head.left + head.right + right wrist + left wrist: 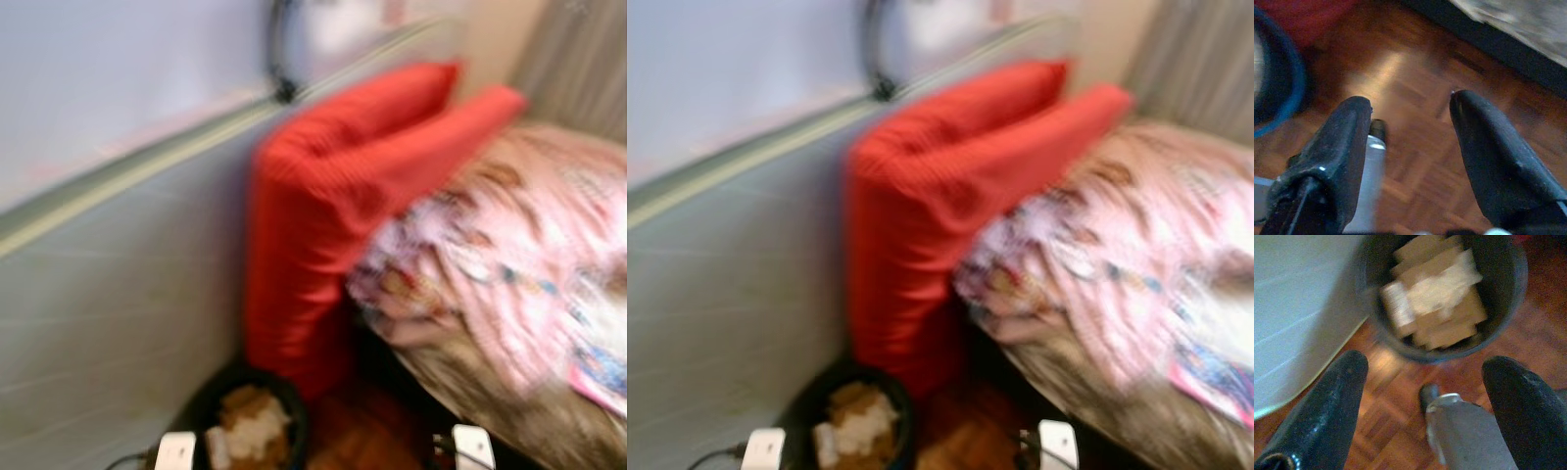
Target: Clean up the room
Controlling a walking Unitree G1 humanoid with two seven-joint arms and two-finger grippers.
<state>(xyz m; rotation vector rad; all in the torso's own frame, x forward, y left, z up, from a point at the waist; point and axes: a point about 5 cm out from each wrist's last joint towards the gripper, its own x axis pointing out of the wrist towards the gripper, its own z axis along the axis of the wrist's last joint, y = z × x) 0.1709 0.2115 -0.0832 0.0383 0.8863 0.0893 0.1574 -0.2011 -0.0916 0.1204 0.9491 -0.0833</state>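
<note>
A dark round bin (284, 397) stands on the wood floor against the pale wall and holds cardboard and crumpled paper (1437, 298). My left gripper (1425, 367) hangs open just above and beside the bin (1508, 298), with nothing between its fingers. Over bare parquet, my right gripper (1410, 98) is also open and empty; the bin's blue-edged rim (1295, 83) lies to one side of it. A folded red mattress stands upright between the wall and the bed. The head views are blurred.
A bed with a pink patterned blanket (519, 255) takes up the right side, its dark base (1508, 54) close to my right gripper. A pale wall with a ledge (127, 166) runs along the left. A strip of wood floor (358, 436) lies between bin and bed.
</note>
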